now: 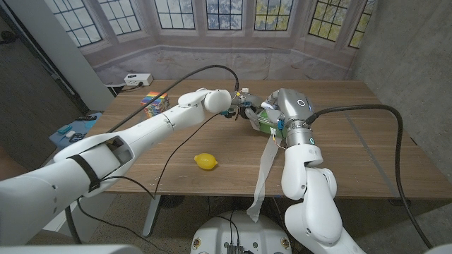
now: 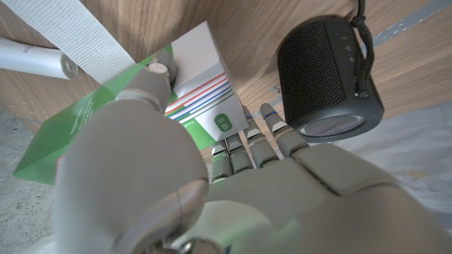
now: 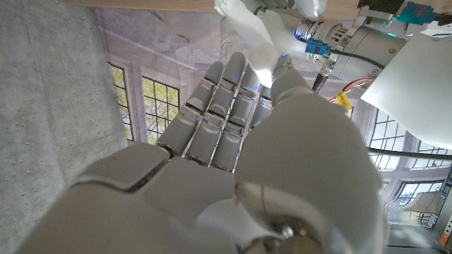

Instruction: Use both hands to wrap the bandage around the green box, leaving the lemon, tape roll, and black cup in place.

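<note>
Fingertips (image 2: 161, 70) of the left hand (image 2: 212, 176) press against the green box (image 2: 183, 99) — the thumb lies over its green face and the other fingers reach up under its white, striped end, so the box is gripped between them. In the head view the same left hand (image 1: 236, 100) meets the box (image 1: 263, 121) near the middle of the wooden table (image 1: 353, 141), toward its far side.

Fingers (image 3: 212, 106) of the right hand (image 3: 233, 162) reach up side by side with a strip of white bandage (image 3: 247, 32) at their tips; whether they pinch it or only touch it I cannot tell. From the head view the right hand (image 1: 279, 113) sits just beside the box, on the side opposite the left hand, and the bandage (image 1: 263, 176) trails from the box down over the near table edge, hanging loose.

Further out, a lemon (image 1: 205, 161) lies on the table well apart from the box, nearer the robot. A black speaker-like cylinder (image 2: 328, 74) stands close beside the box in the left wrist view. A colourful cube (image 1: 155, 104) sits near the far left corner — beyond it, a white power strip (image 1: 138, 79).
</note>
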You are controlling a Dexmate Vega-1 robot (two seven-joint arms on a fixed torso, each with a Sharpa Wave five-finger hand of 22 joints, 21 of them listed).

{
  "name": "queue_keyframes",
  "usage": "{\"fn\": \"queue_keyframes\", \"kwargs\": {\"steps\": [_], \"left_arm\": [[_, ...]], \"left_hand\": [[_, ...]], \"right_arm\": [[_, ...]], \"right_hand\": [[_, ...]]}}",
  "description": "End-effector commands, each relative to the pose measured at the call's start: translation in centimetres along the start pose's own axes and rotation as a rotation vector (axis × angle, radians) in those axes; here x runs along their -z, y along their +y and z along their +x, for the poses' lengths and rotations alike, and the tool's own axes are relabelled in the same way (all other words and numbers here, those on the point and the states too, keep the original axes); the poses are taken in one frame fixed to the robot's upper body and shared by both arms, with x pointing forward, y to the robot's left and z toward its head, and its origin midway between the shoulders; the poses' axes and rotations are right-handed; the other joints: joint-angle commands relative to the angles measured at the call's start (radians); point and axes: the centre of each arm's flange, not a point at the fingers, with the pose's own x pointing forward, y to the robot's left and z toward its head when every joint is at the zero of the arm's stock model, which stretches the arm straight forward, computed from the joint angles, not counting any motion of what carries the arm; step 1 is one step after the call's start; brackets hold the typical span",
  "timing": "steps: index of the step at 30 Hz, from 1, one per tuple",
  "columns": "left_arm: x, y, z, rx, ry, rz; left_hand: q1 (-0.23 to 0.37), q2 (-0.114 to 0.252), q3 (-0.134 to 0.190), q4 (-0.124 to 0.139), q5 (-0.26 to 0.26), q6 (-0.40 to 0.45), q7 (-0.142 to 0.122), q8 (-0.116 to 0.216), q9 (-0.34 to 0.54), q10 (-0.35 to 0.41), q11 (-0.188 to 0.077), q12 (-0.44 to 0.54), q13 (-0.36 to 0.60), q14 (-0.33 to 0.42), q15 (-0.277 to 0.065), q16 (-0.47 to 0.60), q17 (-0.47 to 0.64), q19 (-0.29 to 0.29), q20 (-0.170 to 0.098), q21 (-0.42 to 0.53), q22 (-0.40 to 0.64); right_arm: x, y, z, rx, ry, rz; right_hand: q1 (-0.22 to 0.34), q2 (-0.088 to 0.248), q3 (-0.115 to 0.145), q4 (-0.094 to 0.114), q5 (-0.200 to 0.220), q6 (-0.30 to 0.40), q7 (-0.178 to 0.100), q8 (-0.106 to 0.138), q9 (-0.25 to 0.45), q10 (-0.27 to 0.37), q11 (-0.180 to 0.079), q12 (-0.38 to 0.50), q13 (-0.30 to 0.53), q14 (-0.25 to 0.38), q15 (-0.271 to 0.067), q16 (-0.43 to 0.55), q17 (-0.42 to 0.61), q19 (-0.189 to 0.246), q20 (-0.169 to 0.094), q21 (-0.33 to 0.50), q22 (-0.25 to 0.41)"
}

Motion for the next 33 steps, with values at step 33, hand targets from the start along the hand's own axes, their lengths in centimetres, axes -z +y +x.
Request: {"fn": "queue_keyframes", "kwargs": {"steps": [33], "left_arm": [[-1.1,2.0,1.8,-0.058,-0.006,-0.029]], "left_hand": [[-0.024,0.080,0.014,0.004,0.009,0.080,0.001,0.198,0.002,0.062,-0.045,0.007,0.005,0.005,0.011,-0.006,-0.002,-0.003,0.002,0.002,0.003]], "right_arm": [[2.0,2.0,-3.7,-0.110,0.184,0.123]], "right_hand": [[0.026,0.013,-0.010,-0.003,0.005,0.013,0.003,-0.008,0.003,0.029,-0.017,0.001,0.004,0.020,-0.107,-0.009,0.011,0.017,-0.026,0.003,0.006]]}}
